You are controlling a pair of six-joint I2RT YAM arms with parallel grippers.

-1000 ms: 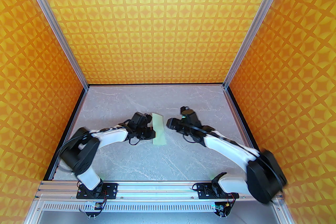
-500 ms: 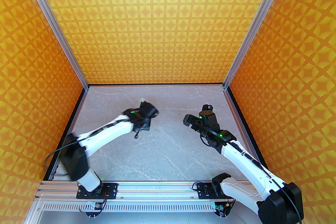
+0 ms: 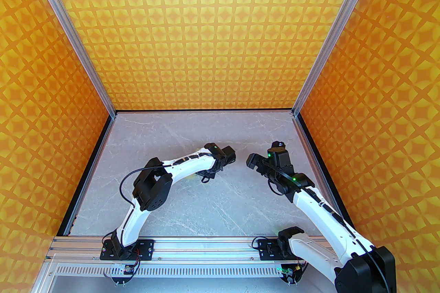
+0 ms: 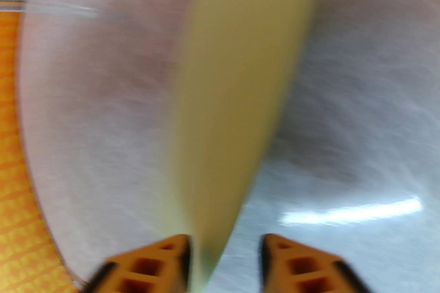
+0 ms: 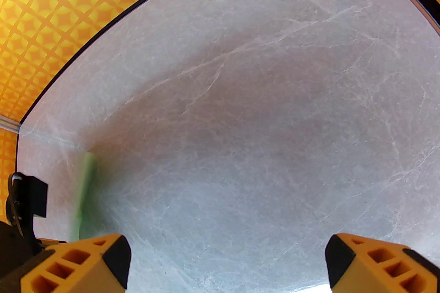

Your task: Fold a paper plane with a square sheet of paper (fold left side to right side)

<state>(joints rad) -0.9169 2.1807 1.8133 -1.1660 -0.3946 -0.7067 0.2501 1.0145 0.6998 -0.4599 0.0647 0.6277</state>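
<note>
L gripper (image 4: 225, 243) has its jaws apart w/ the paper (image 4: 240, 78) in the gap, leaning on one finger (image 4: 160, 254), not pinched afaict (view's rly smeared tho). Paper's a narrow folded strip running away from the fingers, mid table (image 5: 275, 78), can't tell if it's flat or up on edge. R gripper (image 5: 227, 247) is spread wide, nothing in it, paper off to its left. Risk imo: w/ nothing clamping it the strip can flop or spring open, so it lands skewed and the next fold left to right lines up off-edge
</note>
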